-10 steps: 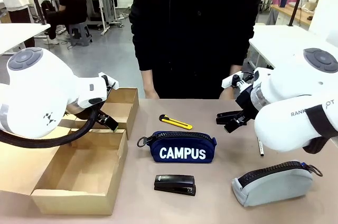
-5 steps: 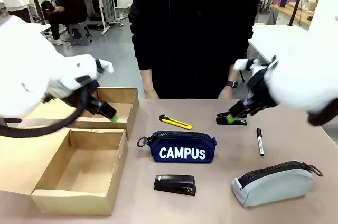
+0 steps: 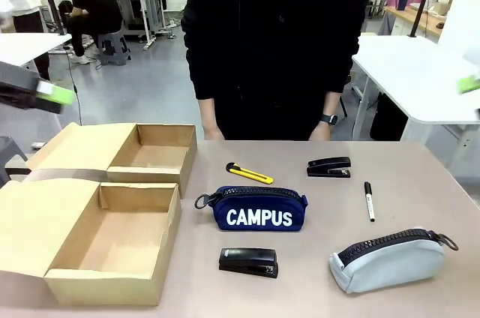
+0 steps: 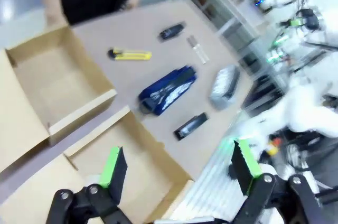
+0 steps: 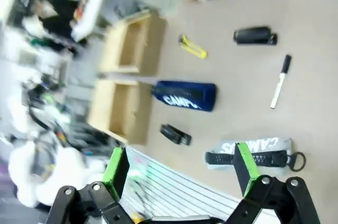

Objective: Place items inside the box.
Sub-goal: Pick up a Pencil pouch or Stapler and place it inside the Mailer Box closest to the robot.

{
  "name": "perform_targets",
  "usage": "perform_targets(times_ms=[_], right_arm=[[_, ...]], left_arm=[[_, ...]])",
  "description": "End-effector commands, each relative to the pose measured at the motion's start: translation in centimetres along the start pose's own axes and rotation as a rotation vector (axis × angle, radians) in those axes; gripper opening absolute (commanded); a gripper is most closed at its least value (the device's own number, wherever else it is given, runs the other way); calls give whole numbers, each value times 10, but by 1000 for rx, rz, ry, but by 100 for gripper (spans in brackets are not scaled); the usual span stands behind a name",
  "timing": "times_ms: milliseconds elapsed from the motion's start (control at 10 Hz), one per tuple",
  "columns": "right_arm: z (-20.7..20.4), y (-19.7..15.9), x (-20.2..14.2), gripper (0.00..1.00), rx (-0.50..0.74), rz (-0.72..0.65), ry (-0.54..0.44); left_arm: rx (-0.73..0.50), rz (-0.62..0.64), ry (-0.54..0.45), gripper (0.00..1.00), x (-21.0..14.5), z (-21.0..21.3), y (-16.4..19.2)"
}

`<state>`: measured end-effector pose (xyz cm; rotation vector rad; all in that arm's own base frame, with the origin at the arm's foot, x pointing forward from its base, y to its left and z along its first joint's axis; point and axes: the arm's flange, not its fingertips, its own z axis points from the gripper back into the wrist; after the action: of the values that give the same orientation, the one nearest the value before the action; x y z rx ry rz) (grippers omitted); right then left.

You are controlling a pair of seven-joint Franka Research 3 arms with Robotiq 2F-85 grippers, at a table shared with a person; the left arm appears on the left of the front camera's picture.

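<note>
- Tan tabletop [image 3: 334, 209] is carrying two open cardboard boxes [image 3: 105, 286] with flaps folded out. A person in black [image 3: 277, 40] is standing at the far edge.
- Left gripper [image 4: 178, 152] is hanging high over the table, wrist tipped so the camera is looking down along the fingers. Jaws are standing wide apart, with nothing between the green pads [image 4: 112, 167].
- Directly beneath this gripper the nearer box is lying open. Beyond the fingertips the small black stapler [image 4: 191, 126] is lying closest. Next come the navy "CAMPUS" pouch [image 4: 168, 90] and the grey pouch [image 4: 224, 83] beside it, then the yellow-and-black utility knife [image 4: 129, 54].
- Front view is catching the left gripper as a blur at the picture's left edge, raised well above the boxes.
- Right gripper [image 5: 179, 150] is likewise hanging high and pointing down at the table, fingers spread wide and gripping nothing.
- Just beyond its fingertips the grey pouch is lying nearest. Stapler and navy pouch are sitting farther out, the knife beyond them, the boxes off to one side.
- A second black stapler [image 5: 255, 35] is lying far from the right gripper, toward the person, and a black marker nearer.
- All six items are resting on the table outside the boxes, well apart from both grippers.
</note>
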<state>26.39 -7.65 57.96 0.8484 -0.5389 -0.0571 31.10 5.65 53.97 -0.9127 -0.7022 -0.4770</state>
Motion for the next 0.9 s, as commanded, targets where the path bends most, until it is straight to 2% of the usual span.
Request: perform_targets(times_ms=[0, 100, 200, 400, 500, 600, 700, 800], right_arm=[[33, -84, -34, 100, 120, -223, -194], [53, -116, -46, 100, 172, -300, -266], [62, -136, -55, 100, 187, -351, -302], [69, -189, -68, 100, 152, -517, -342], [66, -205, -71, 100, 155, -555, -329], [63, -213, -73, 100, 129, -585, -326], [107, -204, -54, 100, 142, -546, -337], [107, -204, -54, 100, 142, -546, -337]], left_arm=[[-143, 238, -182, 100, -27, 49, 76], [-146, 328, -324, 100, -58, 65, 91], [-141, 381, -416, 100, -81, 70, 95], [-53, 515, -529, 100, -117, 79, 101], [-50, 616, -586, 100, -132, 83, 112], [-39, 637, -643, 100, -142, 82, 119], [-71, 562, -541, 100, -109, 120, 140], [-71, 562, -541, 100, -109, 120, 140]])
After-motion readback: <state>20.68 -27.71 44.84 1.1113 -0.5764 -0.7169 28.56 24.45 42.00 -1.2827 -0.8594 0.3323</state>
